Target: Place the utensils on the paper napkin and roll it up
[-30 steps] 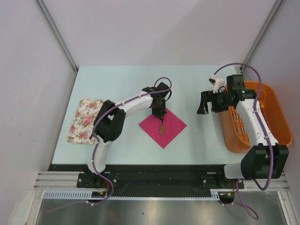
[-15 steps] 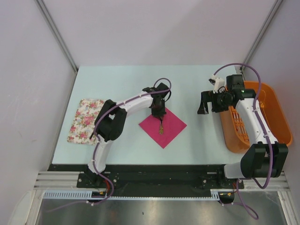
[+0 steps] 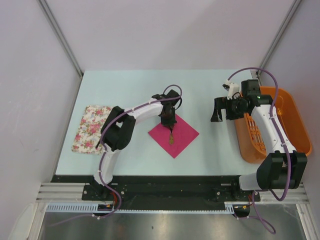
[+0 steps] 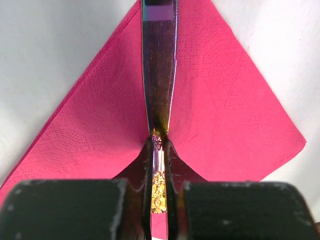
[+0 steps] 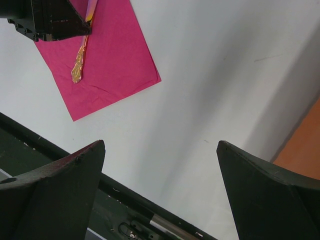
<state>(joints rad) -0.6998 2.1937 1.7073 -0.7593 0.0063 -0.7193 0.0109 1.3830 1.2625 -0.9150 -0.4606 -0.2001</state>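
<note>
One utensil [image 4: 159, 75], an iridescent purple piece with an ornate gold handle end, is sitting over the paper napkin [image 4: 225, 110] along its diagonal, as the left wrist view is showing. Its purple part is pointing toward one corner of the sheet and running out past the top edge of that view. The gold end is resting on the napkin near its middle. Whether the whole length is lying flat cannot be told.

The left gripper [image 3: 169, 121] is hanging directly over the napkin, pointing down. Its two dark fingers [image 4: 146, 165] are standing narrowly on either side of the gold handle. The jaws are nearly together around that handle, but whether the pads are pressing it or standing just clear of it cannot be told from these views.

The napkin, a magenta-pink square, is lying flat and unrolled on the pale table [image 3: 130, 90]. It is turned so that its corners are pointing toward and away from the arms, and it is sitting roughly between the two arm bases.

The right gripper [image 3: 218, 111] is hovering above bare table to the right of the napkin, well apart from it. Its jaws are spread wide and grasping nothing.

An orange tub [image 3: 298, 125] is standing at the table's right edge, partly under the right arm. A floral-print cloth mat [image 3: 91, 129] is lying near the left edge, well apart from the napkin, with the left arm crossing over its right side in the overhead view.
</note>
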